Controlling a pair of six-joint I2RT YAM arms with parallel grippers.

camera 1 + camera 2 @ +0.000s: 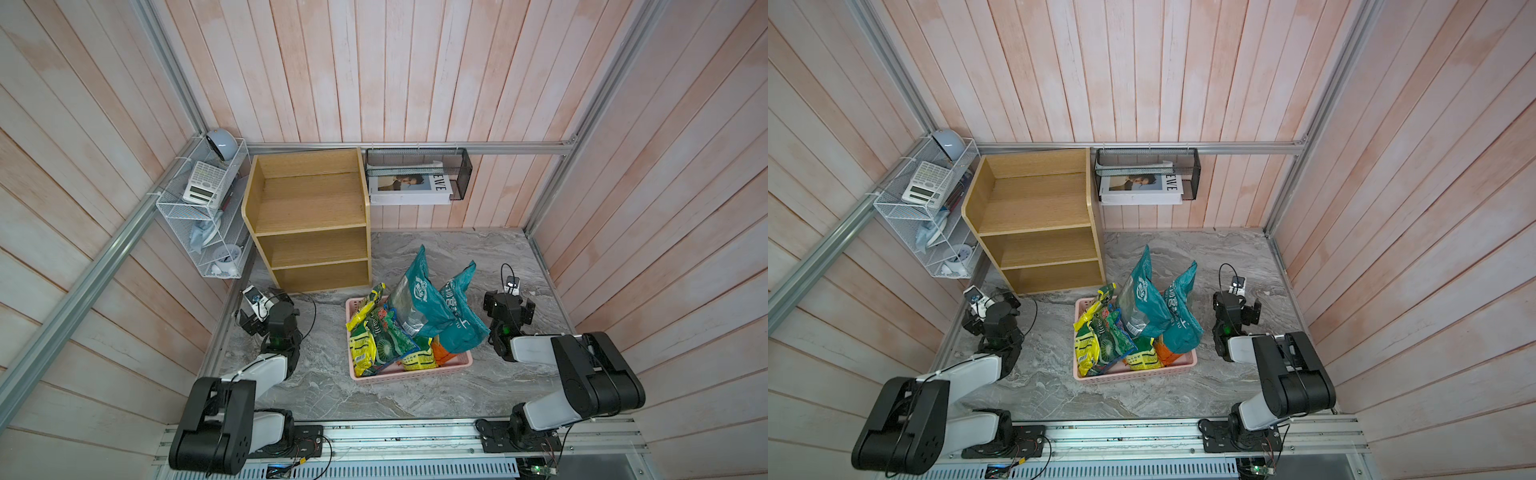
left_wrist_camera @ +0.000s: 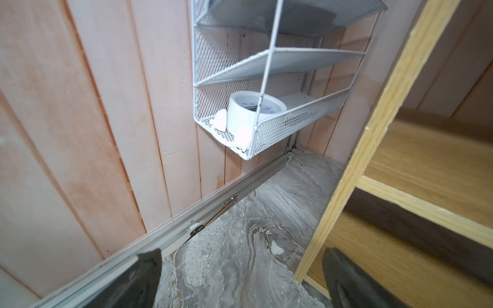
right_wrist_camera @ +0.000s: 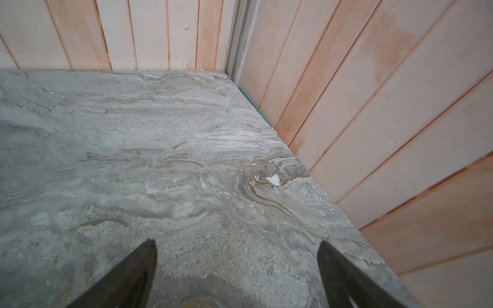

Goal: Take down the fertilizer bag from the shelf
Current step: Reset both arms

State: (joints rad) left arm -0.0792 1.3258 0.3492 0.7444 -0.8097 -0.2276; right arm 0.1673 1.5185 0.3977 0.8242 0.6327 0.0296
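While left gripper [image 2: 241, 256] and right gripper [image 3: 237, 244] gape unladen, two teal bags [image 1: 419, 291] and perhaps four smaller bags [image 1: 374, 332] fill one basket [image 1: 411, 374] before the shelf [image 1: 309, 199].

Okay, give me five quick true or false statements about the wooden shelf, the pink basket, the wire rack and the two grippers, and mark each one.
1. The light tan wooden shelf unit has a bag on its top tier. False: no bag shows on any of its tiers.
2. The pink plastic basket holds several bags, among them two tall teal bags. True.
3. The left gripper is shut on a bag. False: its fingers stand apart and hold nothing.
4. The white wire rack holds a white calculator. True.
5. The right gripper hangs over the basket. False: it is open over bare grey marble tabletop, beside the basket.
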